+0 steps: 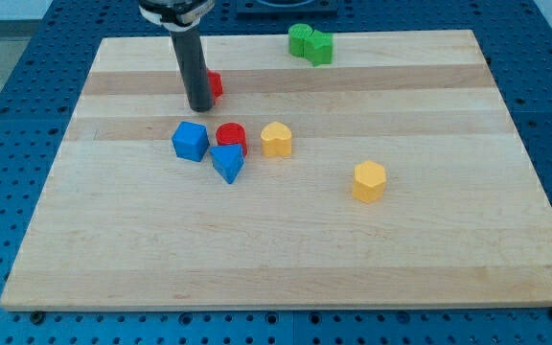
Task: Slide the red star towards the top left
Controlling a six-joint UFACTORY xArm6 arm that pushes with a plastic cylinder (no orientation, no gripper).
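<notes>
My tip (200, 107) touches the red star (215, 86) (mostly hidden).

I see the red star (216, 86) lying flat near the desk's (429, 249) top left, mostly hidden behind my tip (200, 107).

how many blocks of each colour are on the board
red: 2, the red star partly hidden behind my tip, and the red cylinder
blue: 2, the blue cube and the blue triangular block
yellow: 2, the upper yellow block and the lower yellow block
green: 2, the left green block and the right green block
total: 8
</notes>
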